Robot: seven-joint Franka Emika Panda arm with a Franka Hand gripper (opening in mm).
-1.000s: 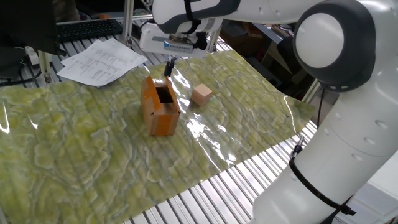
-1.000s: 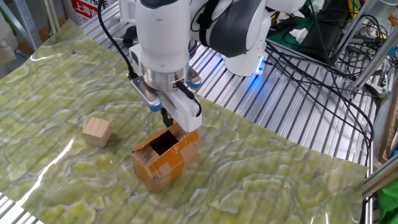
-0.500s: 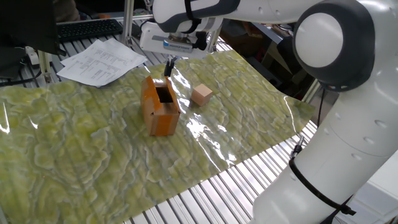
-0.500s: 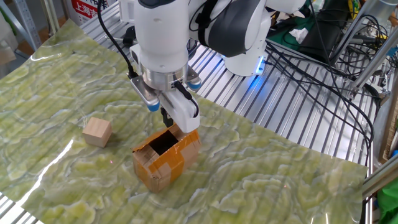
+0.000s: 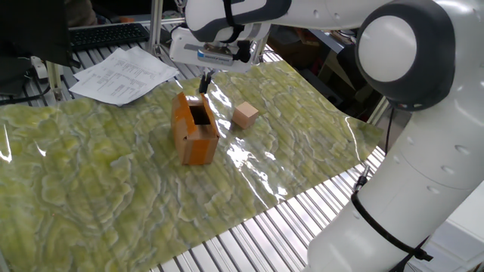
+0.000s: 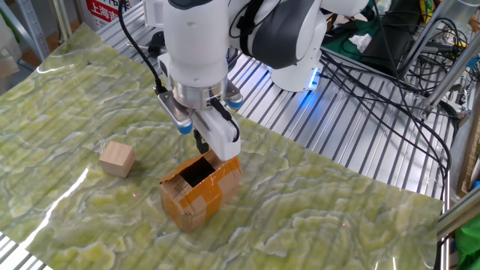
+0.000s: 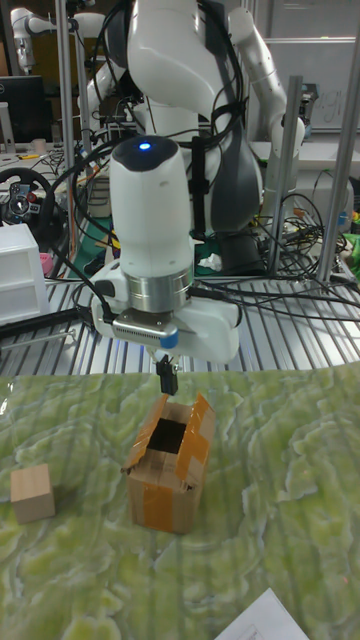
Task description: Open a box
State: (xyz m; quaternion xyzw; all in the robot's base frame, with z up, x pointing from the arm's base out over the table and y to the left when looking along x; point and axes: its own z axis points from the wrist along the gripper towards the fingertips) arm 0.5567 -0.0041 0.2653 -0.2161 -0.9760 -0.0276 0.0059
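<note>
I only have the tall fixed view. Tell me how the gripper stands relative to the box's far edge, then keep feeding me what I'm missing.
Observer: In the other fixed view, the gripper hangs just above the rear rim of the box, fingers close together; I cannot tell whether they pinch a flap.
Operator: Report what lies beyond the box on your side views.
Observer: One fixed view shows loose printed papers on the table edge past the green mat, well clear of the box.
Operator: Give me the cube's side.
Observer: In one fixed view the tan cube sits apart from the box, not touching it, on the side farther from the robot's base.
</note>
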